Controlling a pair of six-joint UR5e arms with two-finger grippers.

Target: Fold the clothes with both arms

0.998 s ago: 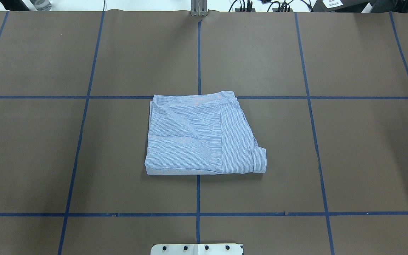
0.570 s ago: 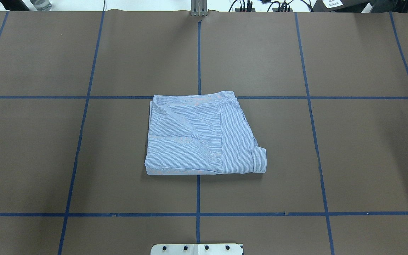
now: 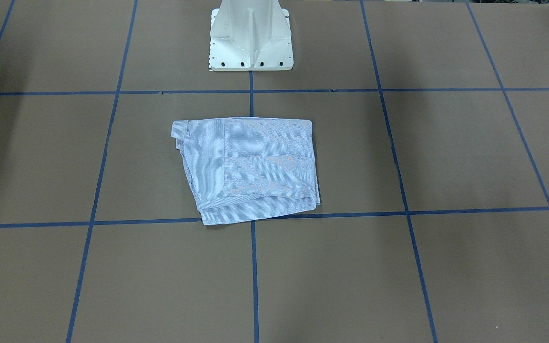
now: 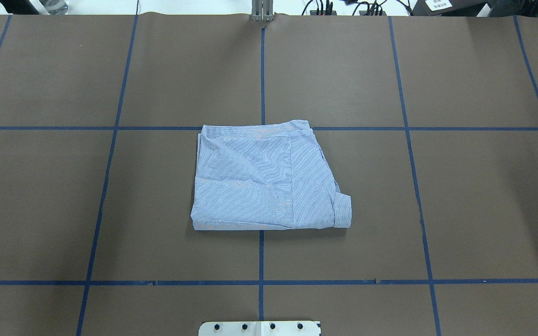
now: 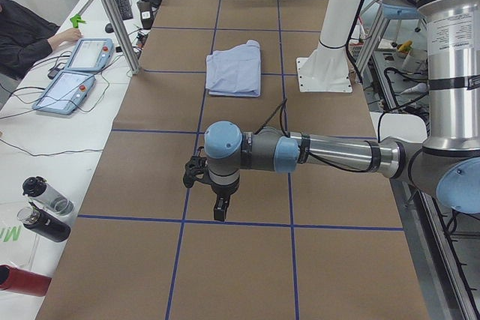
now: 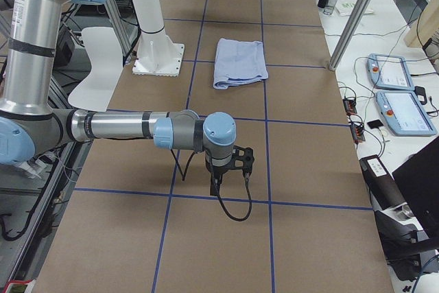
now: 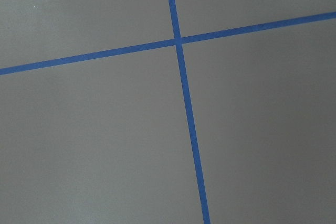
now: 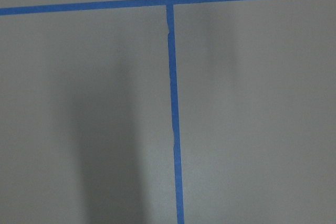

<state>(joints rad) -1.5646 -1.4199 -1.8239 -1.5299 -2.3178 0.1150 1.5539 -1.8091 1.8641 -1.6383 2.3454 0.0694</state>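
The clothes are one light blue-and-white pinstriped shirt (image 4: pixel 264 182) folded into a compact rectangle at the middle of the brown table, with a cuff sticking out at its near right corner. It also shows in the front-facing view (image 3: pixel 250 166) and both side views (image 5: pixel 235 73) (image 6: pixel 240 63). Nothing touches it. My left gripper (image 5: pixel 217 211) hangs over the table's left end, far from the shirt. My right gripper (image 6: pixel 216 186) hangs over the right end. I cannot tell whether either is open or shut. Both wrist views show only brown table and blue tape.
The white pedestal base (image 3: pixel 250 38) stands at the table's robot side. Blue tape lines (image 4: pixel 261 74) grid the brown table cover. Beyond the far edge are teach pendants (image 5: pixel 79 73), bottles (image 5: pixel 45 207), a metal post (image 5: pixel 112 13) and a person's arm (image 5: pixel 30 35).
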